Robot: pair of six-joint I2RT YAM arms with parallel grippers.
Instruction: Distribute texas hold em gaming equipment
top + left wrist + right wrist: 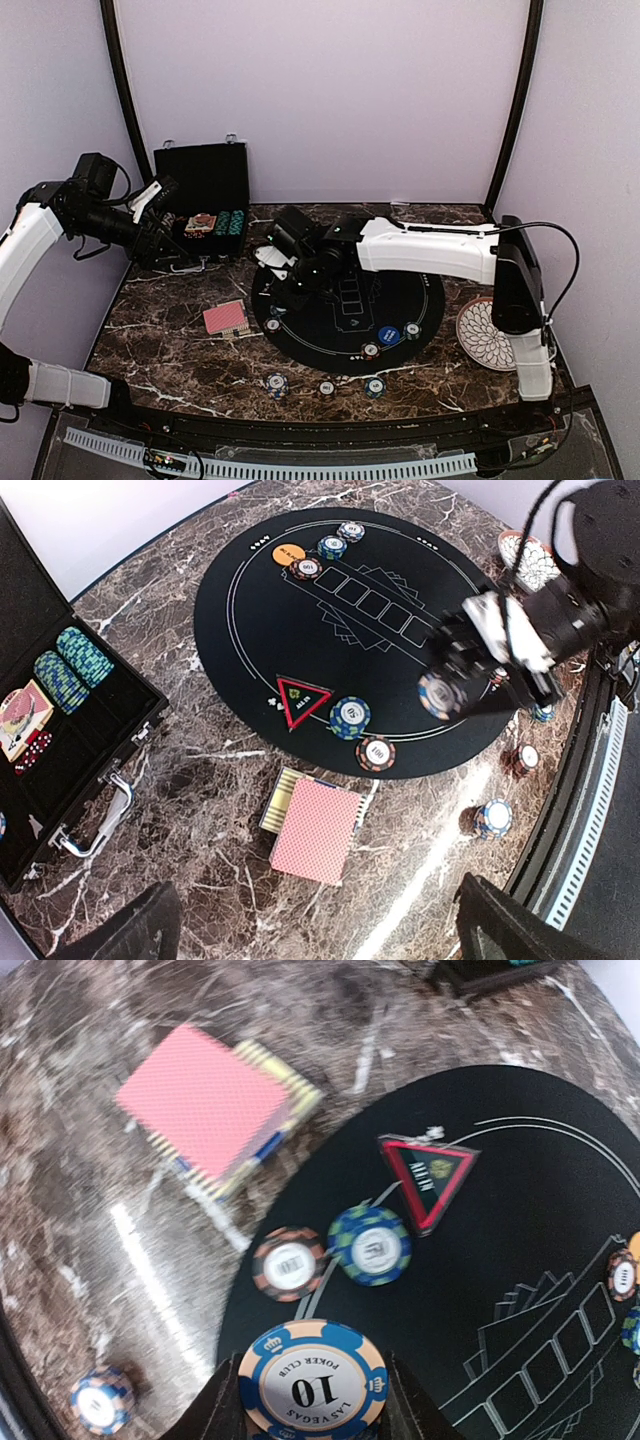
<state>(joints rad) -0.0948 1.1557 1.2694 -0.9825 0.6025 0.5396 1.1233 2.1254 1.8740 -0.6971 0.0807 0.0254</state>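
My right gripper (313,1400) is shut on a blue and cream "10" poker chip (313,1380) and holds it above the left part of the black round mat (400,300). It also shows in the left wrist view (440,695). Below it lie a red-edged triangle marker (428,1172), a blue-green chip (370,1245) and a brown chip (289,1263). Red-backed cards (226,318) lie on the marble left of the mat. My left gripper (165,250) hovers open and empty by the black case, its fingers (130,930) wide apart.
The open black case (205,195) with teal chip stacks (72,665) stands at the back left. A white patterned plate (487,333) lies at the right. Chip stacks (277,383) sit along the front edge. An orange button (289,553) and a blue button (389,335) lie on the mat.
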